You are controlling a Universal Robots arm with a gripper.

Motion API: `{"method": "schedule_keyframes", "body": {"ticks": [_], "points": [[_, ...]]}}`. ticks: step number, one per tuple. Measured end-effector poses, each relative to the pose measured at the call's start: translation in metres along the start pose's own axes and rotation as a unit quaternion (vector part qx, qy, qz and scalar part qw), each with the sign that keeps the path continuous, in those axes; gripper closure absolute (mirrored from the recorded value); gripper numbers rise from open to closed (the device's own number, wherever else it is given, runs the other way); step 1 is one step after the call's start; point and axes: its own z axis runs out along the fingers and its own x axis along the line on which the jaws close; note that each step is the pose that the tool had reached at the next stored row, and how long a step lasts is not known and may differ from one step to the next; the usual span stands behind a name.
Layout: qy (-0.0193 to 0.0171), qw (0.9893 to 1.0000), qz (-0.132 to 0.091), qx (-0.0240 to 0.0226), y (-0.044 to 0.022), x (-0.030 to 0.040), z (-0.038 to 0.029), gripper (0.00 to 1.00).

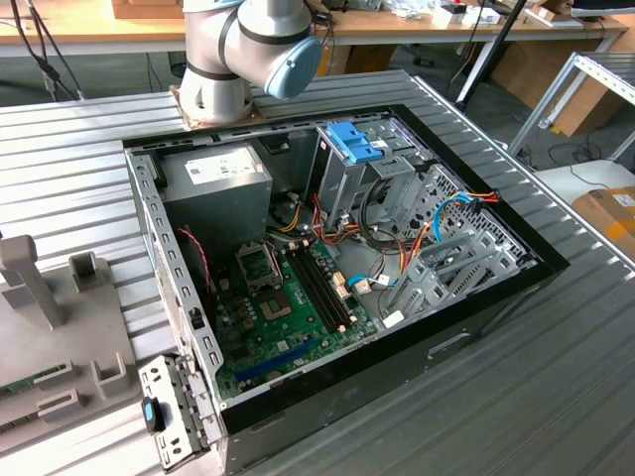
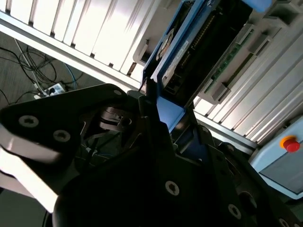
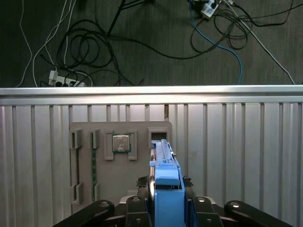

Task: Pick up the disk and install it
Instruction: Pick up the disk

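Gripping the flat disk (image 3: 166,189) (blue-framed) between black fingers (image 3: 139,215).

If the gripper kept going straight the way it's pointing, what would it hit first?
Probably the grey parts tray on the ribbed table: the gripper, shut on the disk, aims at the tray's slot beside the processor chip. Whether the disk's tip sits in that slot is unclear.
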Motion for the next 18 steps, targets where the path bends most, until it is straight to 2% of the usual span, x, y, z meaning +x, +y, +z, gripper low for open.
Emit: {"method": "schedule_keyframes", "body": {"ticks": [1,6,11,18], "points": [[0.0001,1.0000,0.000,-0.0001,-0.0001,0.0001,-0.0065,0.63],[0.0001,1.0000,0.000,-0.0001,-0.0003,0.0003,-0.0284,0.63],[0.0000,1.0000,0.000,0.0000,-0.0003,0.0003,-0.0298,0.63],[0.0000,1.0000,0.000,0.0000,-0.0004,0.0005,-0.0467,0.63]]}}
